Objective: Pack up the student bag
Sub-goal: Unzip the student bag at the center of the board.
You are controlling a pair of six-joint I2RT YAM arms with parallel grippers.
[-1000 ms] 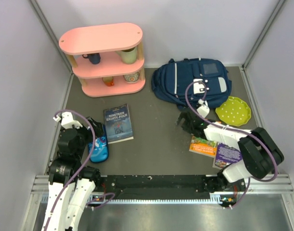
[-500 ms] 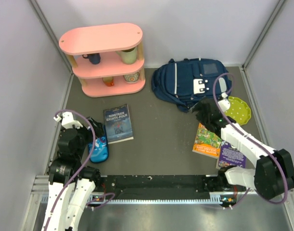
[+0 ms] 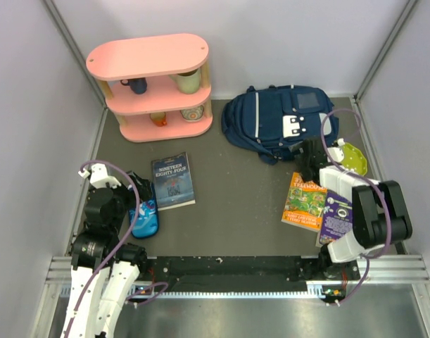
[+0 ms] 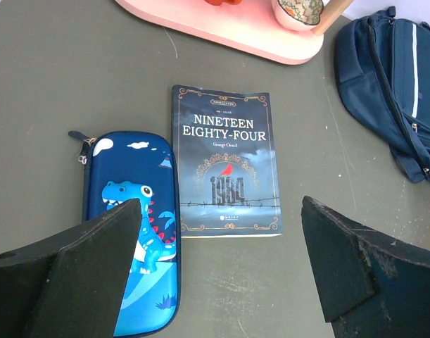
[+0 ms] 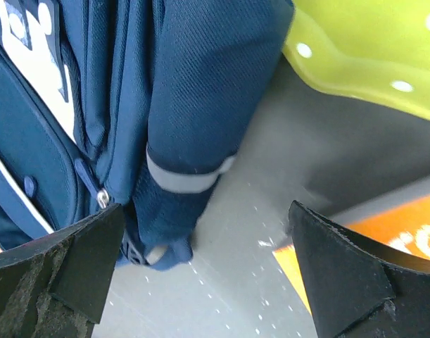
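Observation:
The student bag (image 3: 278, 123) is a navy backpack with white patches, lying flat at the back right of the table. My right gripper (image 3: 310, 156) hovers open at the bag's near right corner. In the right wrist view the right gripper (image 5: 207, 239) stands wide over bare table, with the bag (image 5: 200, 91) and its strap end just ahead of the fingers. My left gripper (image 3: 136, 186) stands open and empty at the near left. In its wrist view the left gripper (image 4: 222, 211) faces a dark book titled Nineteen Eighty-Four (image 4: 227, 171) and a blue dinosaur pencil case (image 4: 134, 225).
A pink three-tier shelf (image 3: 153, 88) with cups stands at the back left. A green dotted plate (image 3: 345, 158) lies right of the bag. An orange book (image 3: 304, 201) and a purple book (image 3: 336, 217) lie near the right arm. Grey walls close in both sides.
The right arm has swung right and forward to the bag's near right corner, uncovering the orange book. Its gripper stayed open. The left arm has not moved.

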